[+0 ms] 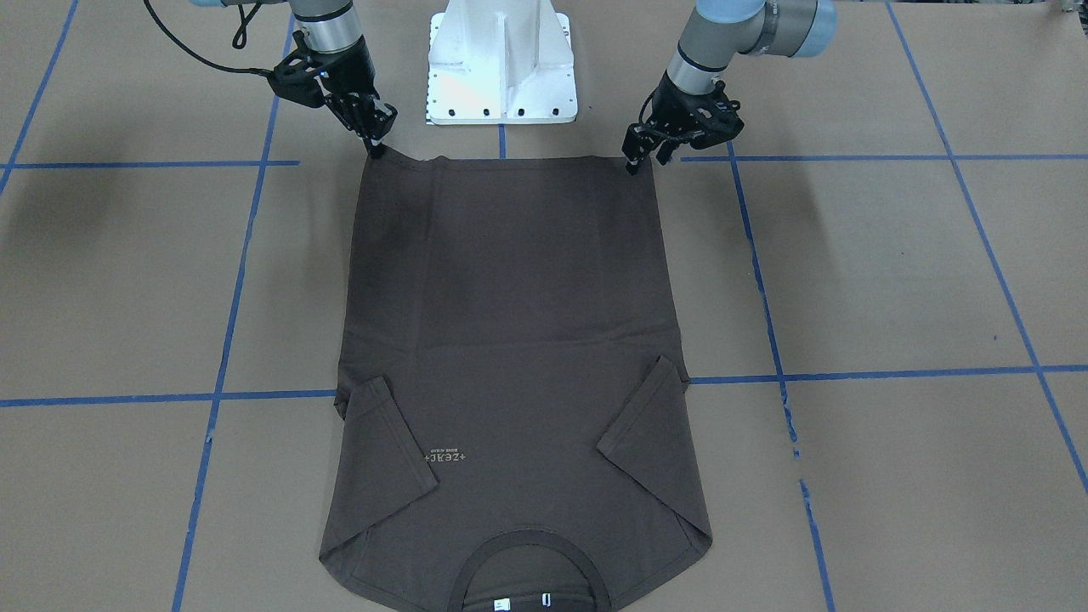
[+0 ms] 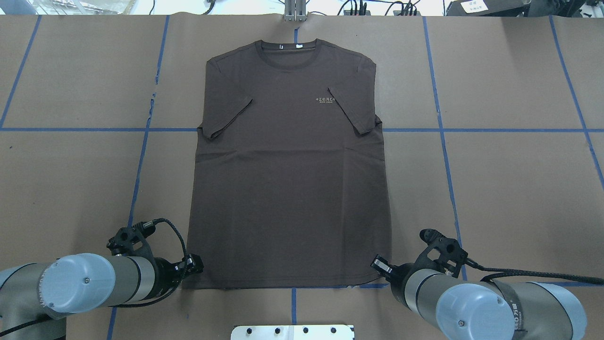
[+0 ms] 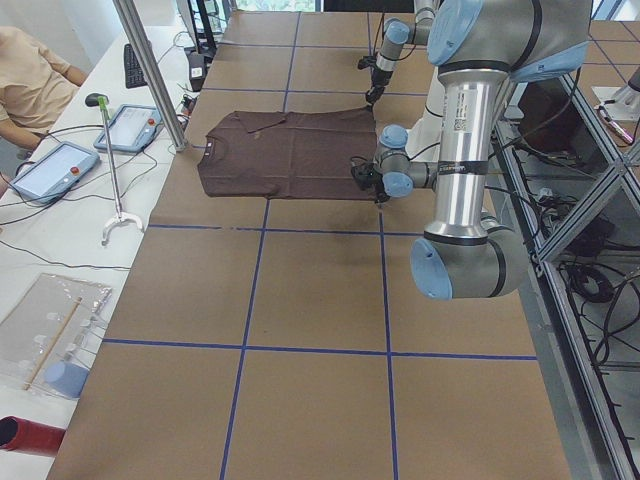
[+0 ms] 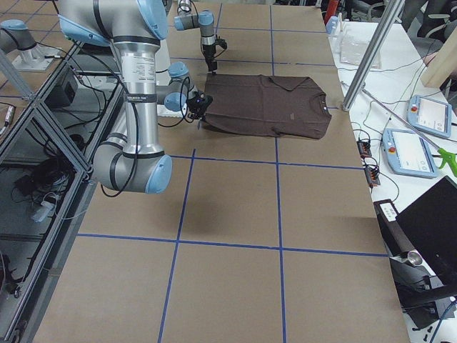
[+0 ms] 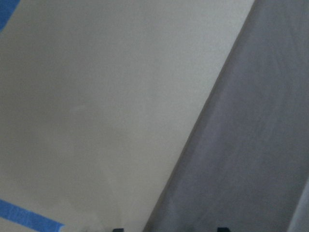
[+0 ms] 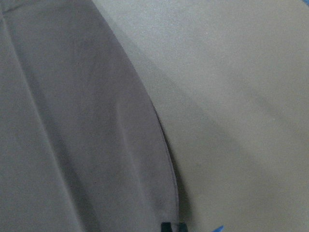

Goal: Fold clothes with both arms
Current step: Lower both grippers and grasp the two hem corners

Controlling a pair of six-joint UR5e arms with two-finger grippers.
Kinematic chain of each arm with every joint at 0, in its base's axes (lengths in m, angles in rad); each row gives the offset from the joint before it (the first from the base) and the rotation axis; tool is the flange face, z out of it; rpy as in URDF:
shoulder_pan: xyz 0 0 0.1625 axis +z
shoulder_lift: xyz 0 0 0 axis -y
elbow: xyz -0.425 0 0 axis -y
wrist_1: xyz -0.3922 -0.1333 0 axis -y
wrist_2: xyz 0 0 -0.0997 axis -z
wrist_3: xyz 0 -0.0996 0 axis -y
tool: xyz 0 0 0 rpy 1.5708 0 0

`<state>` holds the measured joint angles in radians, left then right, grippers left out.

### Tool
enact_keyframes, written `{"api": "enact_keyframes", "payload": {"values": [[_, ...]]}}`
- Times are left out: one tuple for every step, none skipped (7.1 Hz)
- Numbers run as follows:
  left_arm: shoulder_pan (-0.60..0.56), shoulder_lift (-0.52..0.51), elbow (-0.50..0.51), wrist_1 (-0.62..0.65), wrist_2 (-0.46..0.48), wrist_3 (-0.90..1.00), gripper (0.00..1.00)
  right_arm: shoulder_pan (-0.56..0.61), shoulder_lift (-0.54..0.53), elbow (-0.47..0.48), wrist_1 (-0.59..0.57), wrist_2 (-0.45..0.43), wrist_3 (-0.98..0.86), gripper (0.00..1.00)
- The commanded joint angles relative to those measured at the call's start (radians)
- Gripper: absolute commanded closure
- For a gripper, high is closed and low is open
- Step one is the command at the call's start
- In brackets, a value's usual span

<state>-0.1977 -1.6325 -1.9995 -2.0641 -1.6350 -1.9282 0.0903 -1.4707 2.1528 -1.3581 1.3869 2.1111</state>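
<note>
Grippers first: we count 2, 1 on each of the 2 arms. Our right gripper (image 1: 375, 151) has its fingertips pinched almost together on the hem corner of the T-shirt (image 1: 510, 340). Our left gripper (image 1: 646, 160) stands open, its 2 fingers apart and straddling the other hem corner; it grips nothing.

Taking the overhead view as a clock face, the 1 dark brown T-shirt lies flat, front up, in the middle of the table (image 1: 892, 272). Its collar (image 1: 527, 544) is at 12 o'clock and its hem at 6 o'clock. The left gripper meets the hem at 7 o'clock, the right at 5 o'clock. Both of the 2 short sleeves are folded inward over the chest. We see 2 lines of pale lettering (image 1: 444, 456) toward 1 o'clock and 2 white tags (image 1: 523, 602) inside the collar.

Beyond the hem, at 6 o'clock, stands 1 white pedestal base (image 1: 501, 68). Blue tape lines (image 1: 850, 374) cross the brown tabletop.
</note>
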Motion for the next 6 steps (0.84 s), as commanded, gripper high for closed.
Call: {"api": "enact_keyframes", "payload": {"values": [[0.012,0.000,0.001,0.002,-0.002,0.000,0.44,-0.001,0.001,-0.001,0.001,0.000,0.000,1.00],[0.020,0.000,0.001,0.002,-0.002,0.000,0.50,-0.001,0.001,-0.001,0.001,0.000,0.001,1.00],[0.020,0.000,-0.001,0.008,-0.002,-0.002,0.67,-0.001,0.001,-0.001,0.001,0.000,0.001,1.00],[0.020,-0.003,-0.004,0.016,-0.002,-0.002,1.00,-0.001,0.001,-0.001,0.001,0.000,0.001,1.00],[0.020,-0.001,-0.008,0.016,-0.002,0.000,1.00,-0.001,0.001,-0.001,0.001,0.000,0.001,1.00],[0.018,-0.001,-0.013,0.016,-0.005,0.000,1.00,-0.001,0.001,-0.001,0.001,0.000,0.001,1.00]]}}
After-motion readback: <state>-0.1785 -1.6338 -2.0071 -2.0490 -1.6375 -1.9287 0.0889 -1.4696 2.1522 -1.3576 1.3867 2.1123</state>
